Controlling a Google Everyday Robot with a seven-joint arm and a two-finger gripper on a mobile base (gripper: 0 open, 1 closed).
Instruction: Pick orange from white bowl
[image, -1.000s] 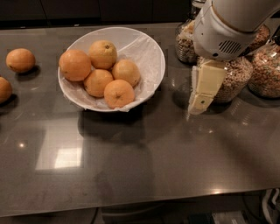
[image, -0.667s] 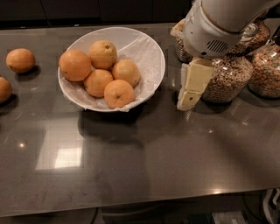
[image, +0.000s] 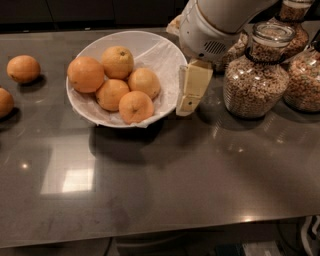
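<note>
The white bowl with crinkled paper lining stands on the grey counter left of centre and holds several oranges. The orange, the largest and deepest in colour, lies at the bowl's left side. A paler orange with a dark stem dimple lies behind it, and smaller ones lie in front. My gripper hangs from the white arm just off the bowl's right rim, above the counter, cream fingers pointing down. It holds nothing.
Two loose oranges lie on the counter at the far left. Glass cereal jars stand at the right, close behind and beside the arm. The counter's front edge runs along the bottom.
My gripper has moved left from in front of the cereal jars to the bowl's right rim. The bowl and oranges have not moved.
</note>
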